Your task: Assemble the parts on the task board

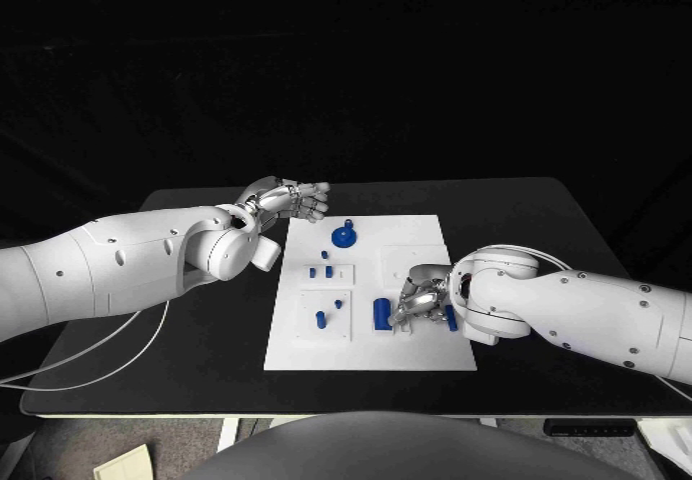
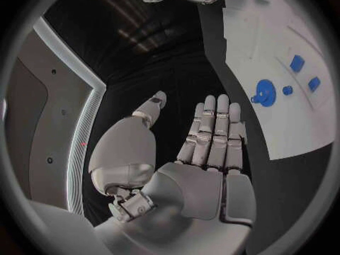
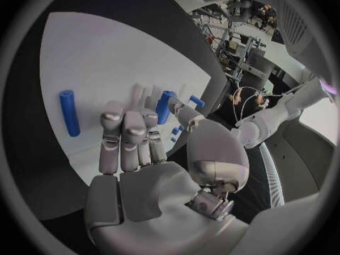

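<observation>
Currently: right hand (image 1: 420,300) over task board (image 1: 411,235), fingers curled, thumb above blue peg (image 3: 164,106); second peg (image 3: 69,113) lies parallel beside. Left hand (image 1: 283,200) spread, holding nothing.

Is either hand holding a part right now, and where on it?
The left hand holds nothing, fingers straight, beside the board. The right hand is above a blue peg, holding nothing.

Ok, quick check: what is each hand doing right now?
Left hand: open, fingers straight, holding nothing, beside the white board.
Right hand: over the board, fingers curled above a blue peg; holding nothing.
</observation>
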### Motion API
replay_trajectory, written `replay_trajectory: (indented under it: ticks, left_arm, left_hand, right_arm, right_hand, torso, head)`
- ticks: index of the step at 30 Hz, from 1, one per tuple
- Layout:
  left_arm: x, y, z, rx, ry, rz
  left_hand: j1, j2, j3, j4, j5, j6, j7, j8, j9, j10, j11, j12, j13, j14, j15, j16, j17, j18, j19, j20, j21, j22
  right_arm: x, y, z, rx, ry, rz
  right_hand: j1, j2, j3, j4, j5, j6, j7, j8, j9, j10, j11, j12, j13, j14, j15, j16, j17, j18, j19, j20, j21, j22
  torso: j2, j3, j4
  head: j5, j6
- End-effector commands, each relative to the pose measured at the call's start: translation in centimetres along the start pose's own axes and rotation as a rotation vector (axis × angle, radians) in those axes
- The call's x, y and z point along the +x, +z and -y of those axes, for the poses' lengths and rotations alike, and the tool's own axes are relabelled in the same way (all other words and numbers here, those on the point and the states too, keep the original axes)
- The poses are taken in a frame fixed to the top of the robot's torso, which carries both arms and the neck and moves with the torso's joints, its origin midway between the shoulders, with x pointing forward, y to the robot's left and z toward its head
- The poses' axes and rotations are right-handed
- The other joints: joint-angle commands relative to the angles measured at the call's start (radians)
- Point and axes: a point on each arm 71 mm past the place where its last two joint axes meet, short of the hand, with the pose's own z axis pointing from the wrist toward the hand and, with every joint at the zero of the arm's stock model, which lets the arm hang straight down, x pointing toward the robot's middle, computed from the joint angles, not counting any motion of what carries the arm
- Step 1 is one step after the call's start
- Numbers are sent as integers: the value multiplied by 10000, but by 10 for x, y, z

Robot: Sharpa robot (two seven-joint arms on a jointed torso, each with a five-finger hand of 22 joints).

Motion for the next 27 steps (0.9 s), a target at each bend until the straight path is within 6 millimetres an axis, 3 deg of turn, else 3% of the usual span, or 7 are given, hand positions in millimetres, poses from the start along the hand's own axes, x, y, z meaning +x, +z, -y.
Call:
replay_trajectory:
  ticks: [1, 11, 23, 27]
  left_arm:
    - [2, 0, 1, 76, -17, -135]
    - [0, 0, 1, 74, -3, -89]
    - [-1, 0, 1, 72, -4, -93]
    - [-1, 0, 1, 69, -4, -96]
  left_hand:
    - [-26, 108, 1, -59, 24, -35, 3, 59, -12, -41, -1, 13, -17, 44, 16, -66, 12, 103, 9, 46, -46, 15]
    - [-27, 110, -1, -65, 24, -35, 3, 61, -14, -41, -2, 13, -17, 46, 16, -72, 18, 103, 11, 45, -50, 18]
    - [-44, 104, -12, -66, 18, -39, 4, 61, -19, -36, -3, 15, -17, 54, 15, -80, 30, 102, 15, 45, -57, 24]
    - [-47, 106, -13, -66, 17, -40, 4, 62, -20, -34, -4, 15, -17, 56, 14, -82, 33, 102, 17, 45, -59, 25]
  right_arm:
    - [3, 0, 1, 19, -95, -218]
    - [-1, -7, 13, -111, 610, 118]
    - [-39, -32, 48, 375, 1183, 1186]
    - [-50, -39, 66, 784, 1327, 1550]
  right_hand:
    - [-2, 1, 65, 12, -18, 62, -13, -47, -12, 76, 12, -64, 17, 20, -74, -17, 17, 433, 12, 0, 21, 52]
    - [-73, -471, -5, -39, 21, -224, 77, -219, -84, 43, 92, -75, 60, 19, -22, -49, 5, 433, 3, -17, 15, 56]
    - [27, -585, -30, -94, -15, -368, 131, -272, -70, 57, 145, -16, 112, 34, 28, -46, 11, 433, 21, -54, 5, 46]
    - [137, -656, 25, -109, -24, -362, 130, -252, -40, 76, 145, 45, 154, 35, 31, -55, 10, 433, 16, -61, -8, 41]
  torso:
    - [-4, -3, 4]
    - [-6, -6, 0]
    - [-12, 4, -13]
    - [-1, 8, -5]
  head:
    - [2, 1]
    - [-9, 1]
    - [-62, 78]
    - [-156, 104]
